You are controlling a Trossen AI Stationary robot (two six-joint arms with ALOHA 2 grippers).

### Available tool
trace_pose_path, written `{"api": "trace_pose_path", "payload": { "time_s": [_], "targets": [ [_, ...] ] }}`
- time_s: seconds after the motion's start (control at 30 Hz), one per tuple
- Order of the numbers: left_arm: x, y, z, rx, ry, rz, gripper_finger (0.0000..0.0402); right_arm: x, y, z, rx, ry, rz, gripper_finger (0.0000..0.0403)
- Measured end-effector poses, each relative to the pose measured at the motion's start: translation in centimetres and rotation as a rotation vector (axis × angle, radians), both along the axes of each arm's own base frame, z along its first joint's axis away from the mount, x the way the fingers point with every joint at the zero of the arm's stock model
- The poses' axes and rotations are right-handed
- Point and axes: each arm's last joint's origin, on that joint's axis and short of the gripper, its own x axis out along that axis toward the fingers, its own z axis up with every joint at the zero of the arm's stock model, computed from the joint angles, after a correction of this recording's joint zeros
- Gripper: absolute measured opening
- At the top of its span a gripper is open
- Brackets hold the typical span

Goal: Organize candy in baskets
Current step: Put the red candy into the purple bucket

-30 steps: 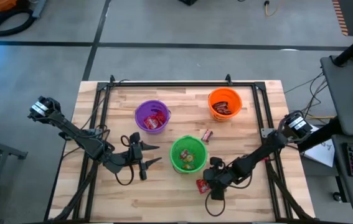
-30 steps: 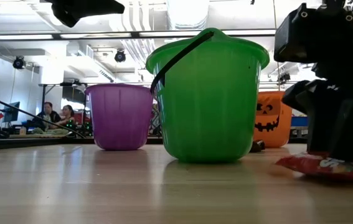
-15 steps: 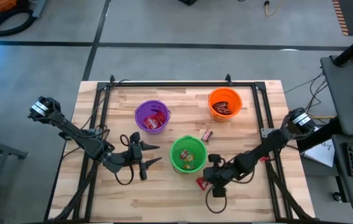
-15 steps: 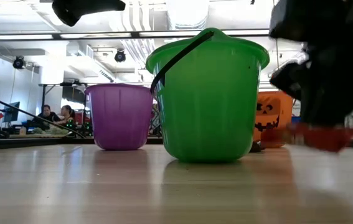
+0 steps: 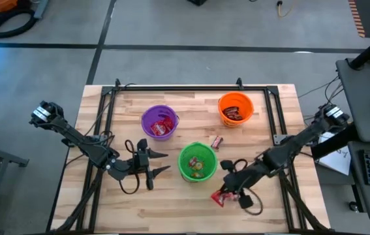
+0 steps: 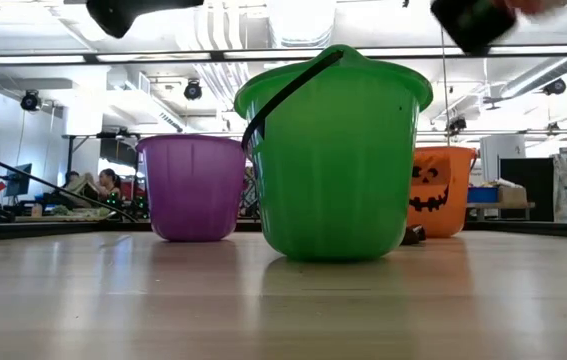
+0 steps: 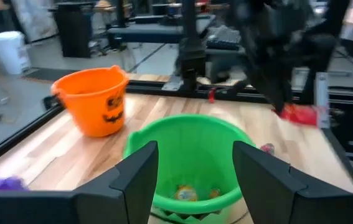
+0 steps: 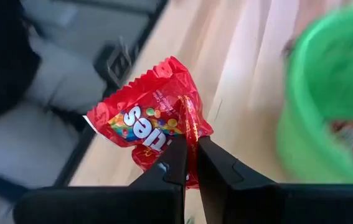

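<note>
The right gripper (image 8: 188, 158) is clamped on a red candy packet (image 8: 148, 121), its two fingers pinched together on the crinkled wrapper and holding it up off the wood. In the high view that gripper (image 5: 227, 194) sits in the lower middle of the frame, with the red packet (image 5: 220, 198) at its tip, just right of and below the green bucket (image 5: 197, 162).

The green bucket has small sweets in it. The purple bucket (image 5: 159, 121) stands up and to its left with red packets inside, and the orange bucket (image 5: 235, 108) is at the upper right holding dark bars. One small wrapped sweet (image 5: 216, 140) lies on the table (image 5: 269, 124) between the green and orange buckets.

The left gripper (image 5: 156, 162) waits with its fingers apart, just left of the green bucket.
</note>
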Motion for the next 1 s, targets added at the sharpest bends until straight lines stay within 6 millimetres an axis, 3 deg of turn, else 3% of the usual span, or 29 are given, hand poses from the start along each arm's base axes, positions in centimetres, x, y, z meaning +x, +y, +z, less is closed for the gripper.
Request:
{"api": "trace_pose_path", "payload": {
  "time_s": [0.2, 0.37, 0.63, 1.0],
  "targets": [
    [0.3, -0.5, 0.8, 0.069, -0.060, -0.109, 0.0190, 0.0, -0.7, 3.6, -0.095, -0.338, -0.002, 0.0018],
    [1.3, -1.1, 1.0, 0.172, -0.148, -0.165, 0.0190, 1.0, -1.2, 4.6, -0.317, -0.541, -0.158, 0.0017],
    [3.0, -1.8, -0.2, 0.191, -0.233, -0.140, 0.0190, 3.3, -1.4, 3.9, -0.588, -0.641, -0.372, 0.0017],
    [4.5, -1.1, -0.8, 0.128, -0.344, -0.069, 0.0190, 5.0, -0.9, 4.4, -0.809, -0.684, -0.428, 0.0017]
  ]
}}
